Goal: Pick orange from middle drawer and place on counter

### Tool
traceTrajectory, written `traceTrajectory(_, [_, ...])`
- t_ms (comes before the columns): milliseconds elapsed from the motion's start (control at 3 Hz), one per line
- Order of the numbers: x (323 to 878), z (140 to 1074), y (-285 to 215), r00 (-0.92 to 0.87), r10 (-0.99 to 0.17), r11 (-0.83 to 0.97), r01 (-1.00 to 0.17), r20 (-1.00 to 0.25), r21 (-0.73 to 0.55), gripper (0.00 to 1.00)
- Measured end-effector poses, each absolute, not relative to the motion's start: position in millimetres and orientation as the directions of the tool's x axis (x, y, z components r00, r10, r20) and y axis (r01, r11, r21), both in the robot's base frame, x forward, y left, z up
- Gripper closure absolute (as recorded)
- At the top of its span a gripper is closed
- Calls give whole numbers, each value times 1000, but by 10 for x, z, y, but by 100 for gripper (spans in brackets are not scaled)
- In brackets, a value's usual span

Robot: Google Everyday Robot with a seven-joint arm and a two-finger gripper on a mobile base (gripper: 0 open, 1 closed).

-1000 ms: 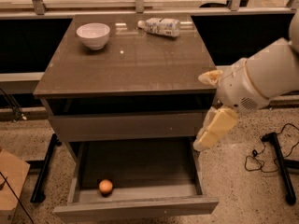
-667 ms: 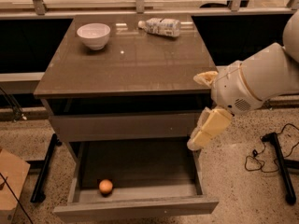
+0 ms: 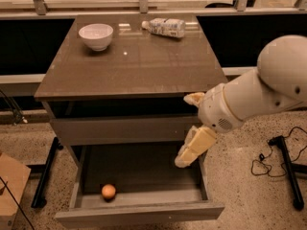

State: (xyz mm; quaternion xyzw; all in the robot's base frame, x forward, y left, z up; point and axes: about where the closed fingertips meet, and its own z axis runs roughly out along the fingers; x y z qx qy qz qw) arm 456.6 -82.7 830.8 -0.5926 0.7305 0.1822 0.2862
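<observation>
The orange (image 3: 108, 191) lies on the dark floor of the open middle drawer (image 3: 144, 214), near its front left corner. My gripper (image 3: 184, 130) hangs on the white arm at the cabinet's right front, above the drawer's right side and below the counter (image 3: 129, 66) edge. Its two cream fingers are spread apart and hold nothing. One finger (image 3: 194, 98) sits by the counter's front right corner, the other (image 3: 194, 146) points down into the drawer. The gripper is well to the right of the orange and above it.
A white bowl (image 3: 96, 35) stands at the counter's back left. A plastic bottle (image 3: 164, 27) lies at the back right. A closed drawer front (image 3: 120, 128) sits above the open one. A cardboard box (image 3: 12, 186) is on the floor at left, cables (image 3: 268, 159) at right.
The arm and gripper have moved left and a little down, coming over the right side of the open drawer. The orange has not moved.
</observation>
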Motion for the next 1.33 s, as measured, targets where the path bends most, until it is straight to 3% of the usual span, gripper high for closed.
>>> traceTrajectory(1000, [4637,6850,336,-188,-534,102,-982,-824,158,0])
traceTrajectory(1333, [4615,6624,363,-224,-514,93,-974,-828,205,0])
